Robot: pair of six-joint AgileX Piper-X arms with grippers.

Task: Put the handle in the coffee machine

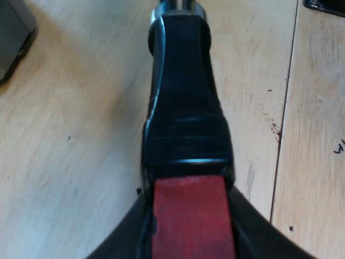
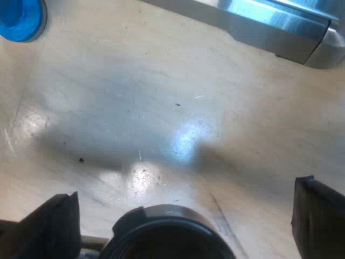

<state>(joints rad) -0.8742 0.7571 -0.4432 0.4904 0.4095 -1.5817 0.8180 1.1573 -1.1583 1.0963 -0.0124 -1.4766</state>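
Two black fingers of our left gripper clench the holder by the red end of its dark handle, one finger on each side. The handle runs away from the gripper to the holder's metal neck, over a pale wooden table. We cannot tell whether the holder rests on the table or hangs just above it. It is loose, not locked into the machine. Our right gripper is released: its fingers stand wide apart above the table, grasping nothing. The machine's brushed metal base lies along the table near this gripper. A blue tamper stands well apart from that base.
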